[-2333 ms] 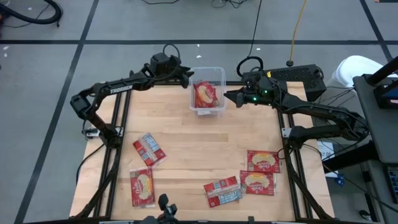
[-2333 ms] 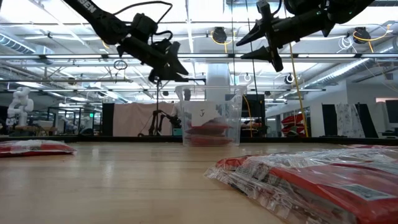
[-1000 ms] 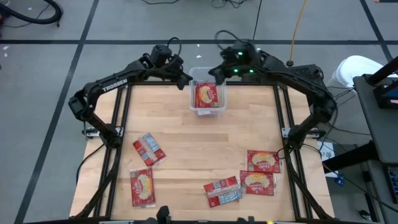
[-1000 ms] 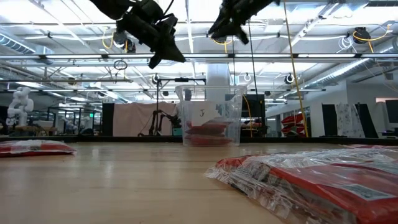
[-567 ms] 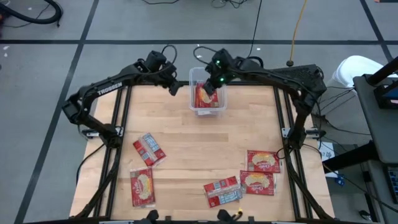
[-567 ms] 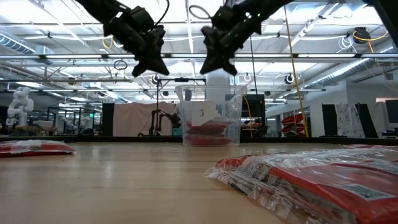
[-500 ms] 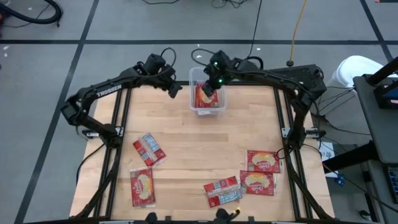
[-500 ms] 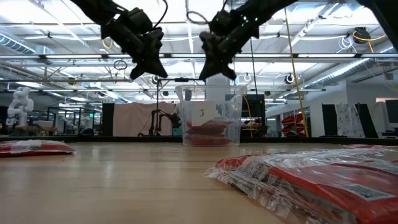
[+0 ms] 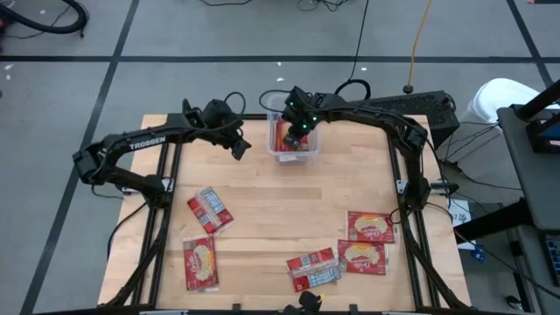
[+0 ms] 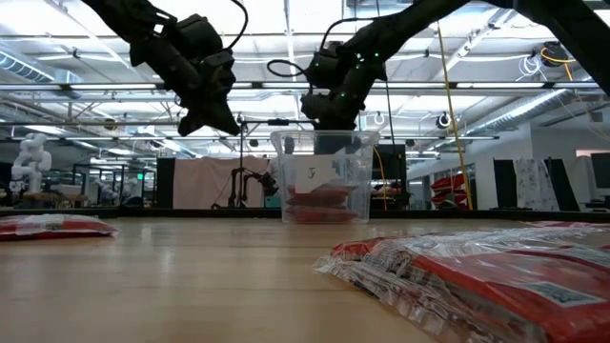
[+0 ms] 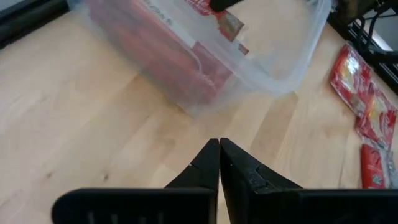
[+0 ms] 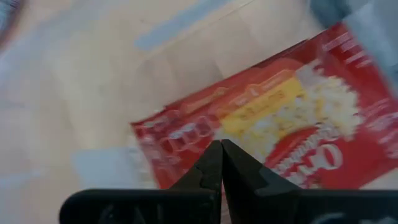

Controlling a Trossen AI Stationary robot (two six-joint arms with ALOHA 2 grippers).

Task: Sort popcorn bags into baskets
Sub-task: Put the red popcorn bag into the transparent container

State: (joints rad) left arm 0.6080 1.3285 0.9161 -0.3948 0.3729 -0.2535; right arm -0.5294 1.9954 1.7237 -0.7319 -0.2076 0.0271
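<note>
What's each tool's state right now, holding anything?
Left tool: closed, empty, beside the tub.
Right tool: closed, empty, above the tub's popcorn bags.

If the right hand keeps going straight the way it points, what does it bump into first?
Probably the popcorn bag lying on top inside the clear tub. The right hand, shut and empty, points down into the tub, and its wrist view shows that bag straight ahead. How close it is, I cannot tell.

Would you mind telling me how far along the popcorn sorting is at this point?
Done: red popcorn bags lie in the clear tub. In hand: nothing; the right gripper is shut, empty, over the tub, the left gripper shut beside it. Left: five bags on the table, two left, three right.
</note>
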